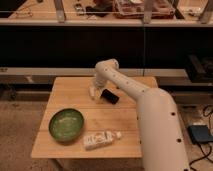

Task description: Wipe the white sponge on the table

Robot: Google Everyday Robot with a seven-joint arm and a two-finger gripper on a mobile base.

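Observation:
The white sponge (93,94) is a small off-white block on the far middle of the light wooden table (60,92). My gripper (95,89) reaches down from the white arm's wrist (106,67) and sits right at the sponge, on or just above it. The sponge is partly hidden by the gripper. I cannot tell whether it is held.
A black device (110,96) lies just right of the sponge. A green bowl (66,124) stands at the front left. A white capped bottle (101,139) lies near the front edge. My arm's thick link (157,125) covers the table's right side. Dark shelving stands behind.

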